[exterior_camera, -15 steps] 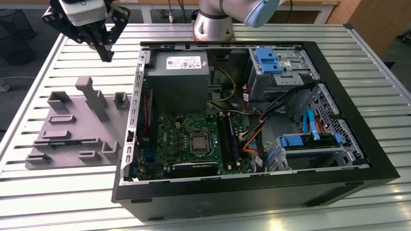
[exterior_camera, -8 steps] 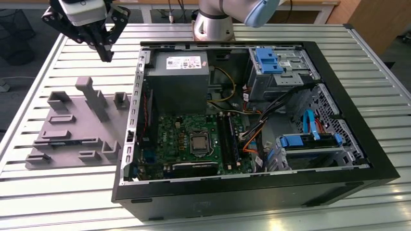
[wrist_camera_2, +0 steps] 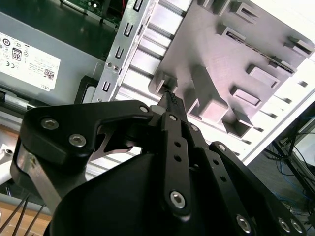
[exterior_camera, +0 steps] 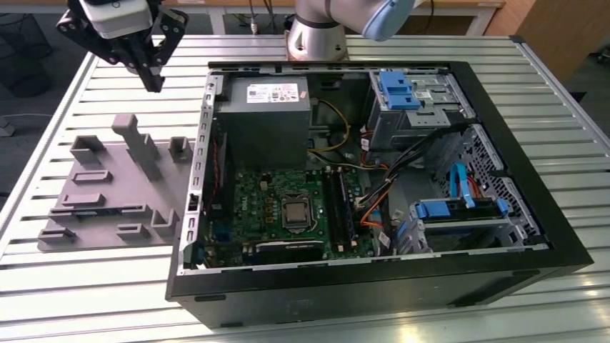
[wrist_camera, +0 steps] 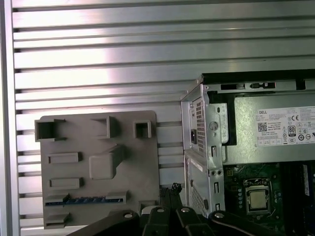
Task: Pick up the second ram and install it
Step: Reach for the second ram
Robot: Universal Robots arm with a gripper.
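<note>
While in fixture (wrist_camera: 138, 167) — one ram (wrist_camera: 81, 200)

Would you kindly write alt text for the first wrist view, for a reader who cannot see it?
The shut, empty gripper hangs over a slatted metal table, between a grey parts fixture holding a blue RAM stick and an open computer case.

The tabletop (exterior_camera: 96, 286) carries one open computer case (exterior_camera: 381, 286) and one grey fixture tray (exterior_camera: 105, 187). The tray holds one ram stick (wrist_camera: 83, 200). Inside the case are one motherboard (exterior_camera: 271, 207), one power supply (exterior_camera: 262, 121) and two blue drive brackets (exterior_camera: 396, 89).
</note>
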